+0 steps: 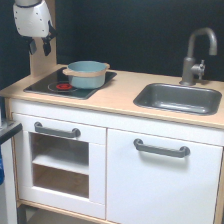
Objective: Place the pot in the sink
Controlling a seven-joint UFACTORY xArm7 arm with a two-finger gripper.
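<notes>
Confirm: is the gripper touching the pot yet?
Apart. The exterior view shows the gripper hanging above and to that view's left of the pot, with bare wall plainly between them; the pot sits on the stovetop.

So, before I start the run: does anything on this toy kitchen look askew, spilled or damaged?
Nothing stands out. The pot sits upright on the stovetop, the sink looks empty, and the gripper hangs above the stovetop's far corner, clear of the pot.

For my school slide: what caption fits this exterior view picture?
Blue pot waits on the stovetop; end effector above, sink empty.
</notes>
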